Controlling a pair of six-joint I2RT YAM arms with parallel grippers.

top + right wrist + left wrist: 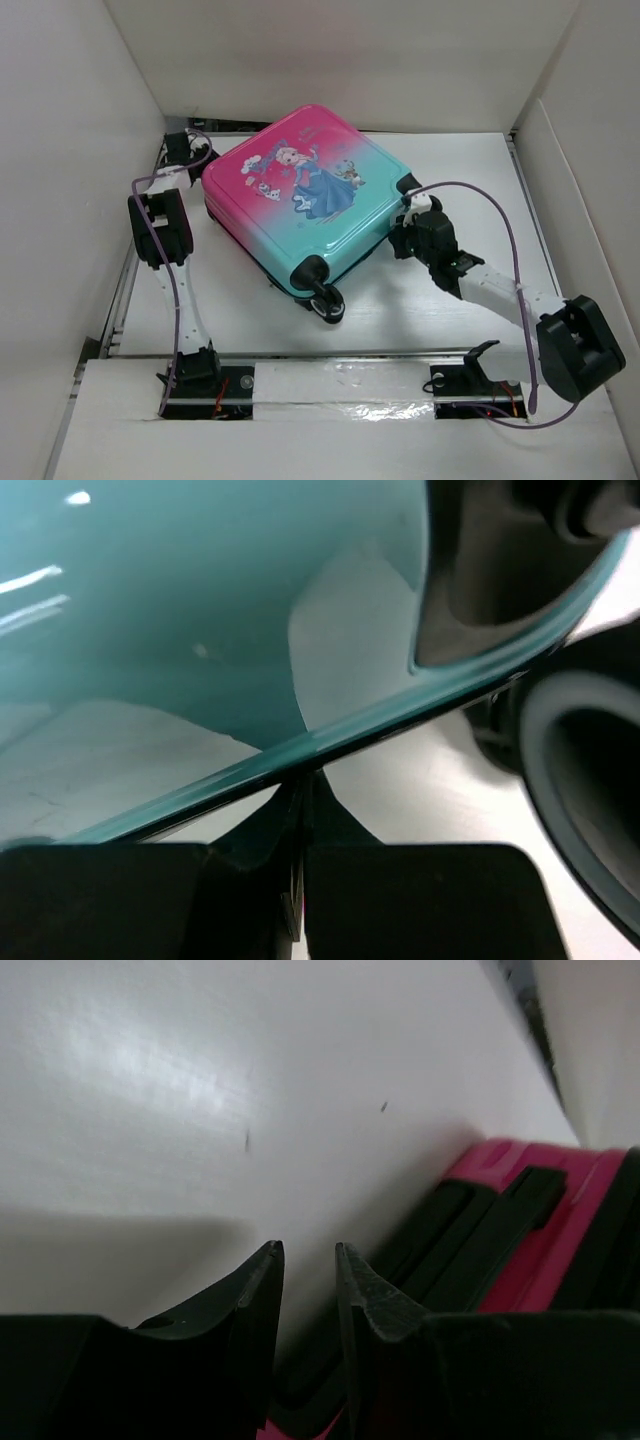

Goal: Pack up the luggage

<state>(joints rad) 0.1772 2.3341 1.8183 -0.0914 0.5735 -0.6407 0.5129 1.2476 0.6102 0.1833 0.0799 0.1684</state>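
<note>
Luggage (pixel 300 200) askew toward table's (pixel 470 180) back-left corner

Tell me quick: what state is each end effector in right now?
Left end effector: slightly open, nothing visibly held, beside the luggage.
Right end effector: closed at the luggage's teal rim, nothing visibly held.

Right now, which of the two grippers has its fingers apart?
The left gripper, by the pink end of the luggage: its wrist view shows a gap between the fingers. The right gripper, at the teal edge, has its fingers pressed together.
</note>
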